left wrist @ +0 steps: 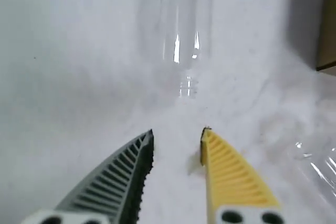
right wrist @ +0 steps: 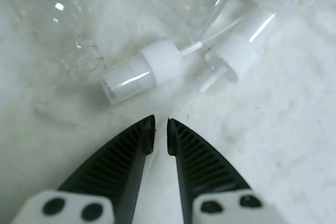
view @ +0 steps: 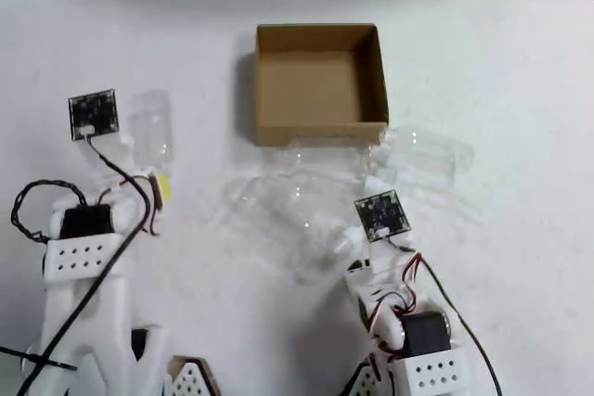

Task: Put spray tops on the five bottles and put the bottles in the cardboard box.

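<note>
Left gripper (left wrist: 177, 132): I see one grey ribbed finger (left wrist: 121, 174), one yellow.
Right gripper (right wrist: 160, 120): both fingers (right wrist: 118, 174) black, ribbed.
Arms (view: 83, 255): white shells, black and red cables (view: 116, 170).

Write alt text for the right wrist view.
The right gripper, jaws barely apart, hangs just short of a white spray top lying on its side on the white table. A second spray top and a clear bottle lie beside it.

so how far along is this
Nothing looks done: the brown cardboard box is empty. In hand: the left gripper, open, faces a clear plastic bottle with a bare neck; the right gripper sits by loose white spray tops. Left: all the capping and boxing.
</note>
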`<action>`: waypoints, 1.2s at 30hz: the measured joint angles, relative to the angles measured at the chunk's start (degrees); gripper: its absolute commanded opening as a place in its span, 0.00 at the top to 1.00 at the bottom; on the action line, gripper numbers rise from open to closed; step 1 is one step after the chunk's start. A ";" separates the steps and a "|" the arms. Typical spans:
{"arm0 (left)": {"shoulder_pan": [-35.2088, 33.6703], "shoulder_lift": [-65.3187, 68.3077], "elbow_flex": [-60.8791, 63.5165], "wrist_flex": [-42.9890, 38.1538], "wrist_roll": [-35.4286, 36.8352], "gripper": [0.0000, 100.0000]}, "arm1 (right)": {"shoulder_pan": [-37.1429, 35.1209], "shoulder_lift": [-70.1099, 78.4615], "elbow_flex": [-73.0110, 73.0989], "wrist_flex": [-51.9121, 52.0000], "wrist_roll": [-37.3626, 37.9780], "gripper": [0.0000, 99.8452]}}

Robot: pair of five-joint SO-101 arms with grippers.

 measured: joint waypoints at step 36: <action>-1.58 0.00 2.64 -4.40 0.00 0.84 | 23.56 -0.97 -4.22 -7.21 0.26 0.98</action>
